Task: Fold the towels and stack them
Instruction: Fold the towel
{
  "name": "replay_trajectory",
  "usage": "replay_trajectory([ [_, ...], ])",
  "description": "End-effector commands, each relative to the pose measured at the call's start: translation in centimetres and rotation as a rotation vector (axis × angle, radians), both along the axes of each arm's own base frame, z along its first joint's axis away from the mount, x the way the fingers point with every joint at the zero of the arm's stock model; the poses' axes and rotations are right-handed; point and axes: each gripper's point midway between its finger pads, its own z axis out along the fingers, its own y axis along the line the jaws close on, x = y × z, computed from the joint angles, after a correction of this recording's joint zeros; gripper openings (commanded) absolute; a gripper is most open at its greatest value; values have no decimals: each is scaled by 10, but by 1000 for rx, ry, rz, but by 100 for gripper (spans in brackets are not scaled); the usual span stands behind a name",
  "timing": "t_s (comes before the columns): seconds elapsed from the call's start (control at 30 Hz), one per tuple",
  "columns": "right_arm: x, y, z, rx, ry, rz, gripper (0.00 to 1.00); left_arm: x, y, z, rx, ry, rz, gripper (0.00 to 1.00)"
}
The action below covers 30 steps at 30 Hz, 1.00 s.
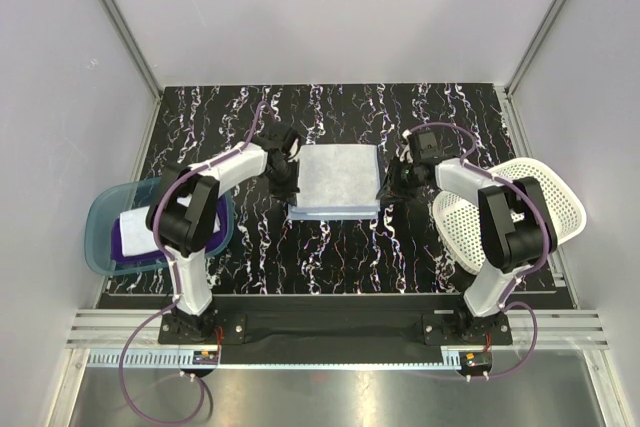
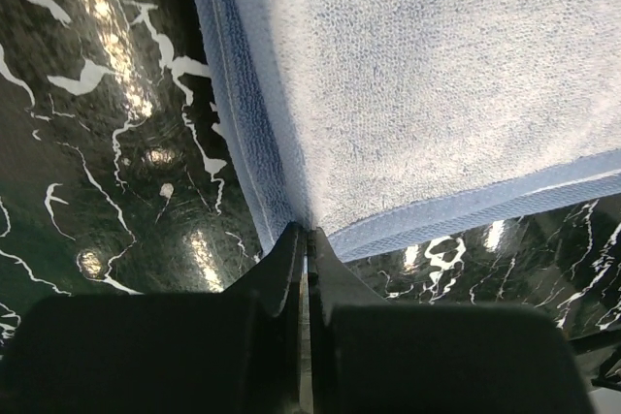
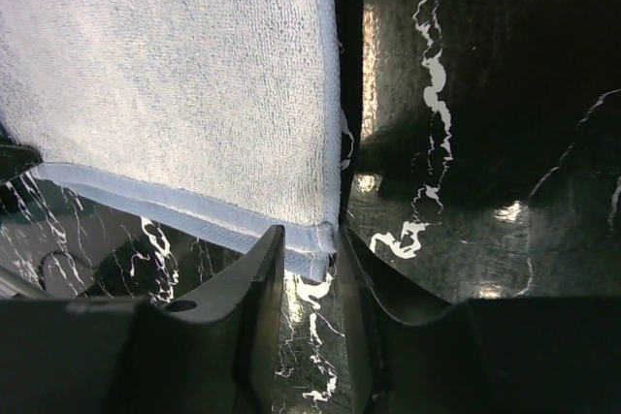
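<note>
My left hand (image 2: 309, 233), fingers pressed together, pinches the near left corner of the light blue towel (image 1: 335, 179). My right hand (image 3: 309, 237), fingers spread, straddles the towel's near right corner; the hemmed tip sits in the gap, with neither finger squeezing it.

Both arms reach in from the near edge of the black, white-veined worktop (image 1: 330, 262), one on each side of the cloth.

A white perforated basket (image 1: 560, 197) stands at the worktop's right edge, behind my right arm. A translucent teal tub (image 1: 98, 247) stands at the left edge, partly hidden by my left arm.

The light blue towel lies flat in the middle of the worktop, between the two hands and well apart from both containers. It is folded, and stacked layers show along its left side in the left wrist view.

Inside the tub rests a deep purple towel (image 1: 128, 244) with a white towel (image 1: 135, 222) lying on top of it.
</note>
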Motion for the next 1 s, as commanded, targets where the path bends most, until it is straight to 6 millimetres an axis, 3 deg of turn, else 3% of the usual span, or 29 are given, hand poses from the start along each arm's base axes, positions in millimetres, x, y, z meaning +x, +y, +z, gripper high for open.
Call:
replay_trajectory([
  [0.0, 2, 5, -12, -28, 5, -10, 36, 6, -4, 10, -19, -52, -19, 0],
  [0.23, -10, 10, -26, -65, 34, -23, 31, 8, -2, 9, -11, -60, -10, 0],
  [0.47, -11, 9, -26, -86, 33, -32, 12, 9, -2, 9, -12, -63, -7, 0],
  [0.5, -10, 9, -23, -85, 25, -32, 3, 8, -2, 9, -10, -62, -6, 0],
  [0.53, -9, 9, -21, -85, 19, -33, 0, 8, -3, 9, -11, -61, -7, 0],
  [0.63, -2, 9, -10, -99, 1, -30, 0, 10, -1, 15, -5, -66, -6, 0],
  [0.77, 5, 9, 9, -111, -23, -18, 0, 21, 1, 39, 19, -110, -5, 0],
  [0.97, 10, 15, 38, -86, -53, 5, 0, 23, 4, 58, 35, -125, -9, 0],
])
